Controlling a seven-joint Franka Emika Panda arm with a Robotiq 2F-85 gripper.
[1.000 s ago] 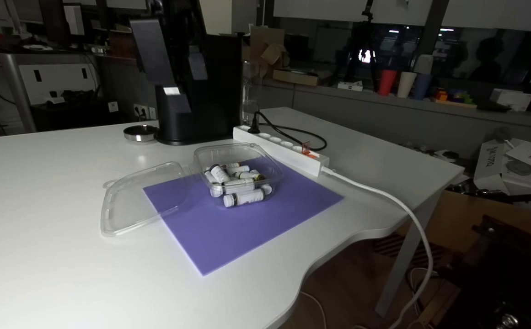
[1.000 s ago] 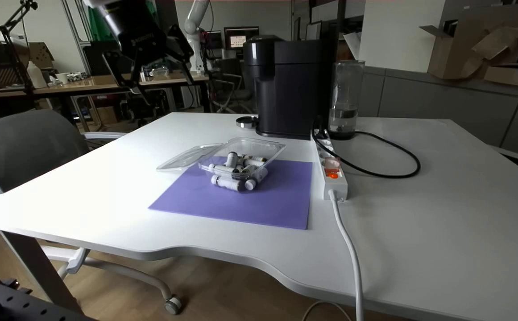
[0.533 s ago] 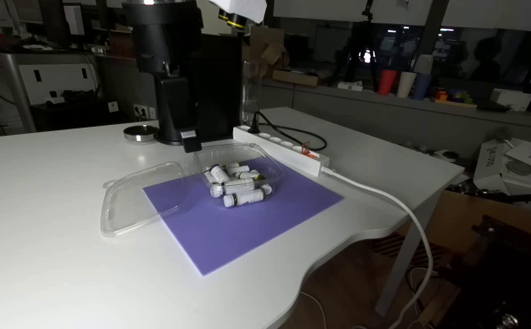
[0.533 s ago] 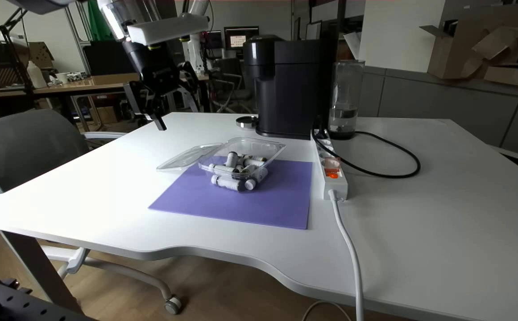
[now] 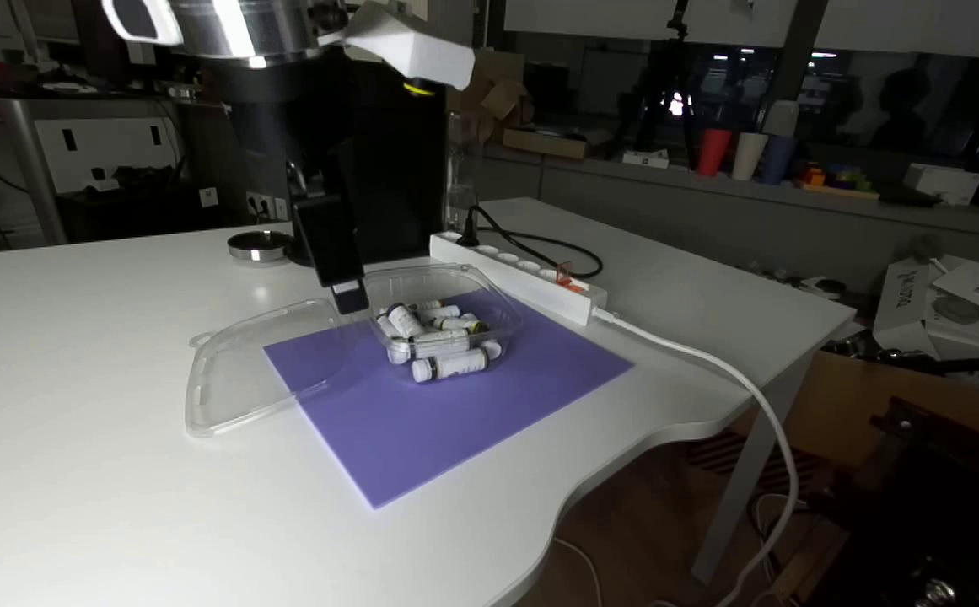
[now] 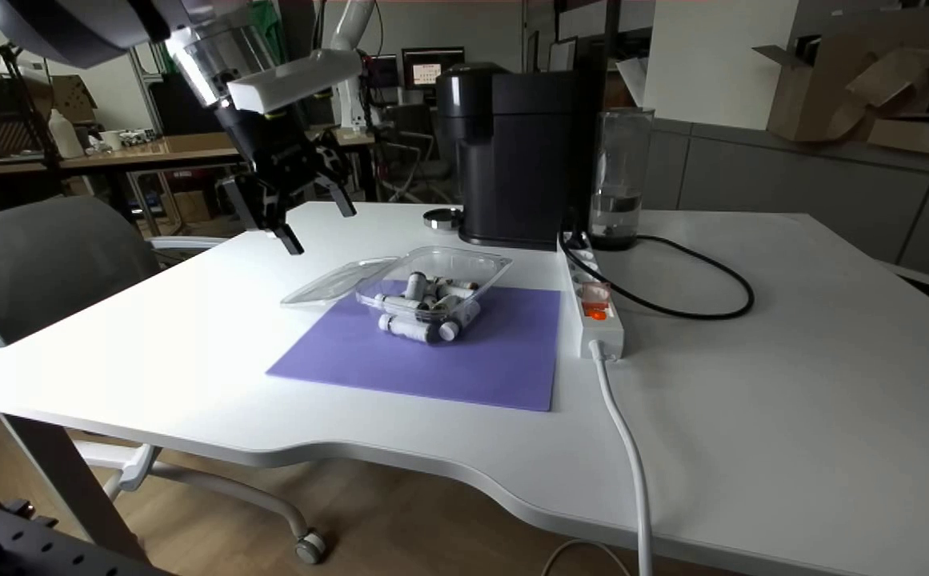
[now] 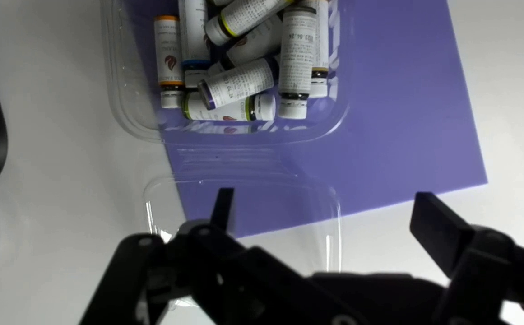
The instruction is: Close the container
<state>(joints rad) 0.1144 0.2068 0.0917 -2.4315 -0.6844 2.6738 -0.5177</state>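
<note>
My spread, empty gripper (image 6: 322,230) should lift the lid's (image 5: 260,368) rim facing the desk (image 6: 116,340) edge by the chair (image 6: 44,268)

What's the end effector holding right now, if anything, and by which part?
Nothing is held: the end effector is open, its fingers apart, and the clear lid lies ungripped.

The Panda arm (image 6: 224,64) has a smooth, rounded grey link (image 6: 72,28) and a polished, silvery wrist cylinder (image 5: 249,25). Right of the cylinder in both exterior views is a white, angular housing (image 6: 296,80), with a yellow stripe (image 5: 419,88) beneath. The Robotiq gripper (image 6: 320,223) is black, with jointed bars (image 7: 262,273), round pale screw or pin heads (image 7: 144,242) and flat, blocky fingertips (image 7: 435,225).
</note>
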